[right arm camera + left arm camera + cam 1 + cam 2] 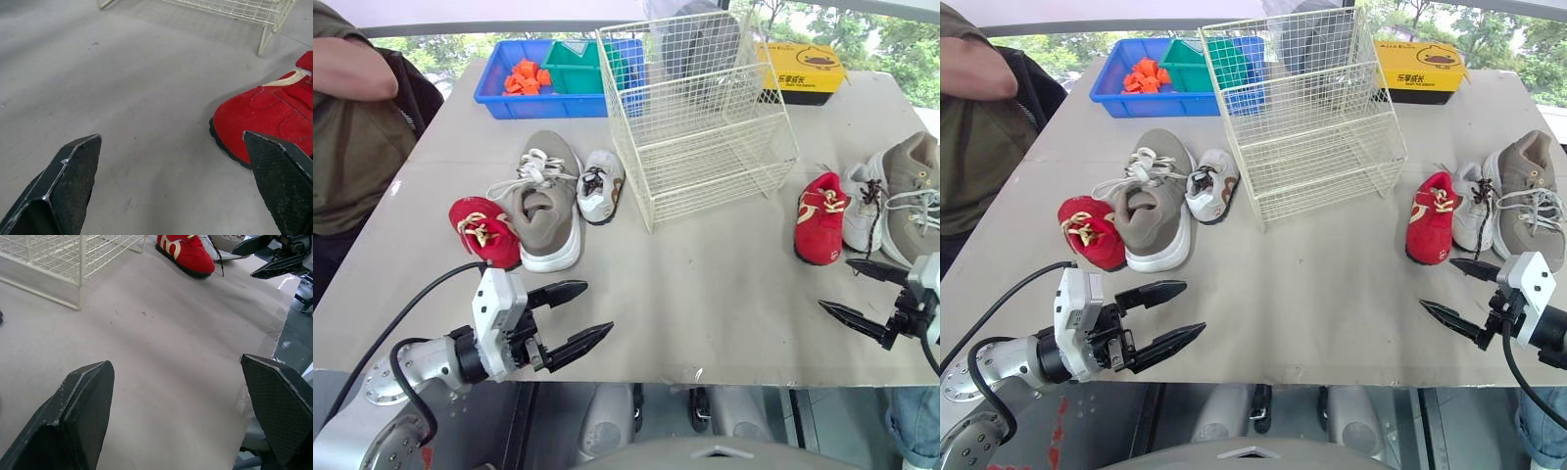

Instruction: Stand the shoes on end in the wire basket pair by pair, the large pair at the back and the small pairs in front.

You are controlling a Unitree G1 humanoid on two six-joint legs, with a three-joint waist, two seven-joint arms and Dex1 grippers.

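Observation:
An empty cream wire basket (705, 117) stands at the middle back of the table. To its left lie a small red shoe (483, 231), a large grey shoe (546, 201) and a small white shoe (601, 185). On the right lie another red shoe (821, 217), a white shoe (863, 203) and a grey shoe (913, 194). My left gripper (587, 313) hangs open at the front left edge, short of the left shoes. My right gripper (847, 290) is open just in front of the right red shoe (274, 122).
A blue bin (524, 98) with orange pieces and a green tray sits at the back left. A yellow box (803, 70) lies behind the basket on the right. A person's arm (352, 69) rests at the far left edge. Bare table (705, 284) spans the front middle.

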